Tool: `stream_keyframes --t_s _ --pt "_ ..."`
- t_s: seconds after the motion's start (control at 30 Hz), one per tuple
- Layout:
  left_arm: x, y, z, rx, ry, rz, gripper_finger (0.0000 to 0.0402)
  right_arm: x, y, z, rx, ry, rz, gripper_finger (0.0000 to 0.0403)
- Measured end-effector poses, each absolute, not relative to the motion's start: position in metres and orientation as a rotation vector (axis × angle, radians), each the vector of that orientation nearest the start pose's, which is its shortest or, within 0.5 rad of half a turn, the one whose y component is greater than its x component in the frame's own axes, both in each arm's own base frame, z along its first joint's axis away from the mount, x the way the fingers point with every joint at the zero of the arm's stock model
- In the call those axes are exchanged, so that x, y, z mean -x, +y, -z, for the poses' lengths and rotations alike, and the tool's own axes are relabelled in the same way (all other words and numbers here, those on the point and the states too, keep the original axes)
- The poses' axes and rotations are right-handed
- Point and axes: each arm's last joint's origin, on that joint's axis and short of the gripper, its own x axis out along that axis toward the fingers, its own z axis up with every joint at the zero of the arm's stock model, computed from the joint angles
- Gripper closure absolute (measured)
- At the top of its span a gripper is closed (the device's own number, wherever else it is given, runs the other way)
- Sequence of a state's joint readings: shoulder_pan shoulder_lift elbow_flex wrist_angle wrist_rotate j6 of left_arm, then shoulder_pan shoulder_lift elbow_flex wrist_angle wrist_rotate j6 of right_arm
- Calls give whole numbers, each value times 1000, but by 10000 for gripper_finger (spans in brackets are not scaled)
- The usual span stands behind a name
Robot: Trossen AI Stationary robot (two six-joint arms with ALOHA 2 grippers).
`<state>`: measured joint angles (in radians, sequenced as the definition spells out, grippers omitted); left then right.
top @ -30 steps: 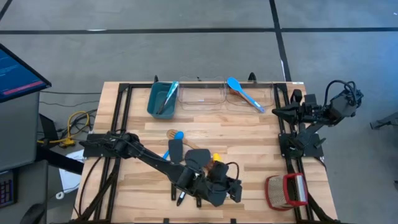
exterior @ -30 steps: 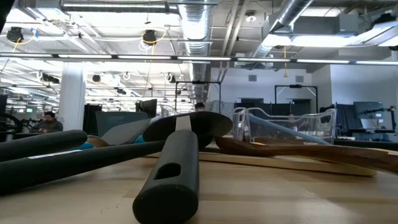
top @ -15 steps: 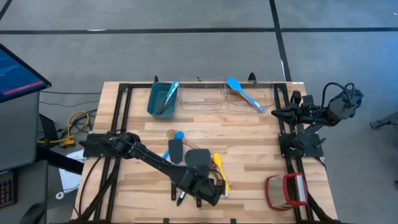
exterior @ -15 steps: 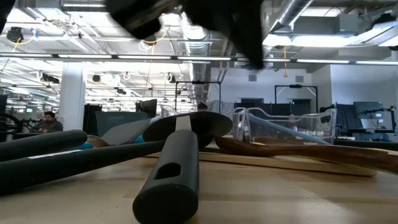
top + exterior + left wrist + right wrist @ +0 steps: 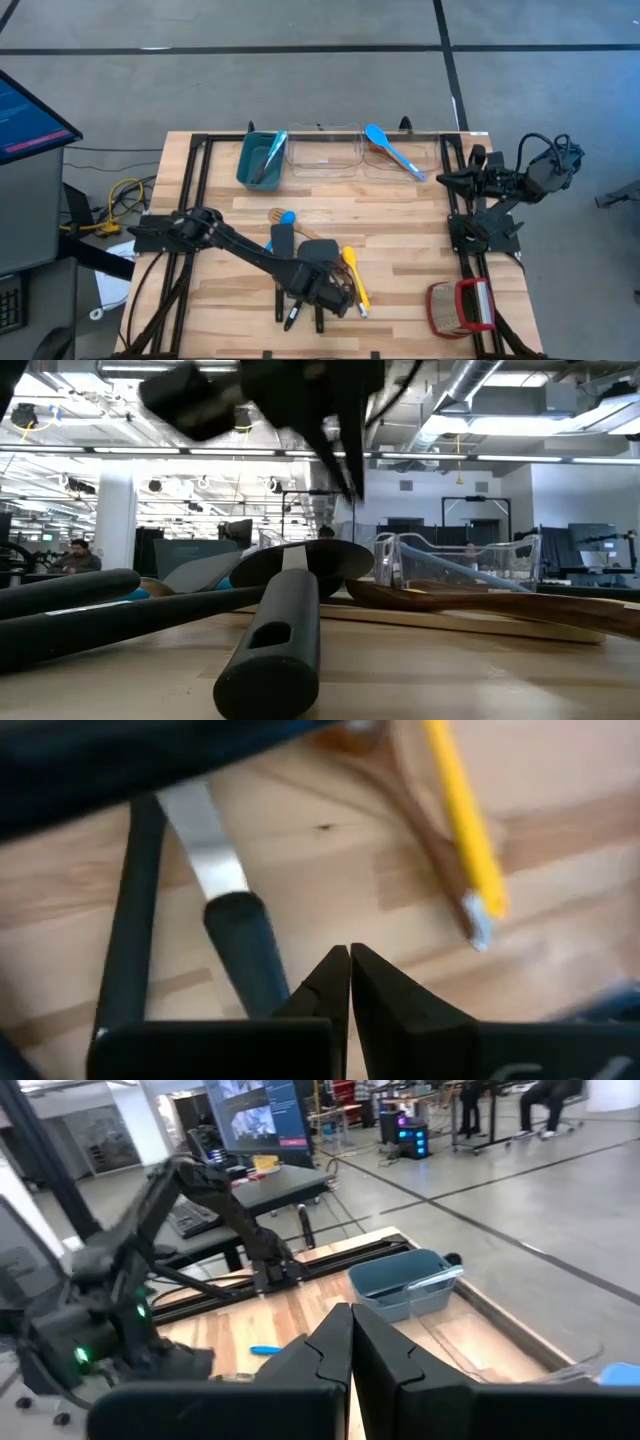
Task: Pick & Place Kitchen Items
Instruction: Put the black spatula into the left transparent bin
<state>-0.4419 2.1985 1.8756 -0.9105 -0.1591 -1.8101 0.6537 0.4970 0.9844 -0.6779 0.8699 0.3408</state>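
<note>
Several kitchen items lie in a loose pile on the wooden table [image 5: 420,230] near its front middle. They include black spatulas [image 5: 283,240], a yellow spoon [image 5: 352,272], a wooden spoon [image 5: 275,213] and a blue spoon [image 5: 288,217]. My left gripper [image 5: 332,295] hangs shut over the pile's near end, pointing steeply down. In the left wrist view my left gripper [image 5: 349,960] stands just beside a black handle [image 5: 245,950] and left of the yellow handle [image 5: 465,830]. In the low view my left gripper [image 5: 350,485] is clear above the utensils. My right gripper [image 5: 350,1320] waits shut at the table's right edge.
A teal bin [image 5: 262,158] holding tongs stands at the far left. Beside it are clear containers [image 5: 323,148] with a blue spatula [image 5: 390,148] resting on them. A red-and-tan basket [image 5: 462,305] sits at the near right corner. Bare wood lies between the pile and the right arm.
My left gripper has come down over the pile and drawn slightly toward the table's left. It has tipped from a slant to pointing steeply down, and stays shut. The yellow spoon, earlier covered by the gripper, now shows. The utensils have not moved.
</note>
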Motion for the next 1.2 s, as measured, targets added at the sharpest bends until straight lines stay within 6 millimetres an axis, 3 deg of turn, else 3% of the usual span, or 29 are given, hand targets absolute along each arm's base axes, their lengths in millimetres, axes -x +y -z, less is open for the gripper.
stream_keyframes --t_s 0.3,0.5,0.77,1.2 --pt "-387 -161 -258 1131 983 -931 401 -62 19 -381 -203 97 258 402" --pt "-393 -155 -252 1182 906 -1005 401 -62 19 -380 -202 98 258 402" --pt "-391 -164 -244 1253 950 -1043 400 -62 19 -379 -190 110 260 402" --pt "-388 -171 -222 1200 985 -989 400 -61 19 -378 -183 117 261 402"
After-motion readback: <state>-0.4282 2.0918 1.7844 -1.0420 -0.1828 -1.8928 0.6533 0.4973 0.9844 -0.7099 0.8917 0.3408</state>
